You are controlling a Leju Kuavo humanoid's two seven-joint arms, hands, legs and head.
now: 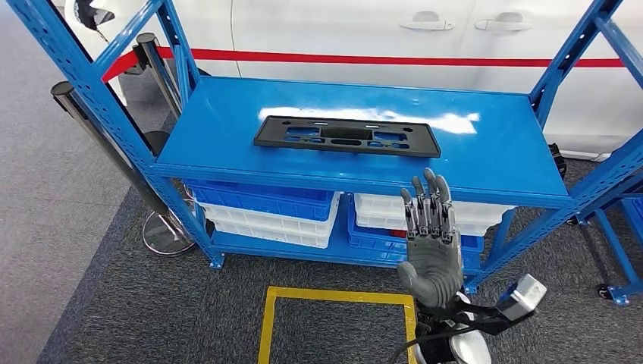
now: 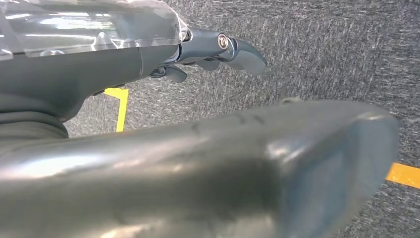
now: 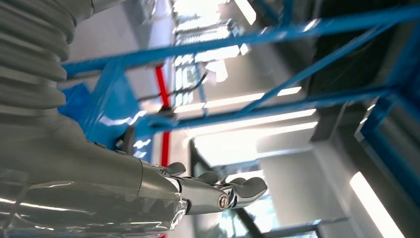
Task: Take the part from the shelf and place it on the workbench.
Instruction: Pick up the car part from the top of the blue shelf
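I see the flat black plastic part (image 1: 346,136), a long rectangular frame with cut-outs, lying on the top deck of the blue metal shelf (image 1: 485,152). Its long axis runs side to side along the shelf, parallel to the shelf's front edge, and it sits toward the middle of the deck with bare blue surface all around it, more to its right than to its left.

My right hand (image 1: 431,243) is raised in front of the shelf's front edge, below the part and a little to the right of it, fingers straight, held close together and pointing up; it holds nothing. Open air lies between it and the part.

The right wrist view shows that hand (image 3: 198,191) against the shelf's blue bars (bright lights behind). The left wrist view shows my left hand (image 2: 208,49) over grey carpet (image 2: 322,49) with yellow floor tape (image 2: 119,106), its fingers loosely extended and nothing in them.

Under the deck, blue and white plastic crates (image 1: 265,212) sit stacked.
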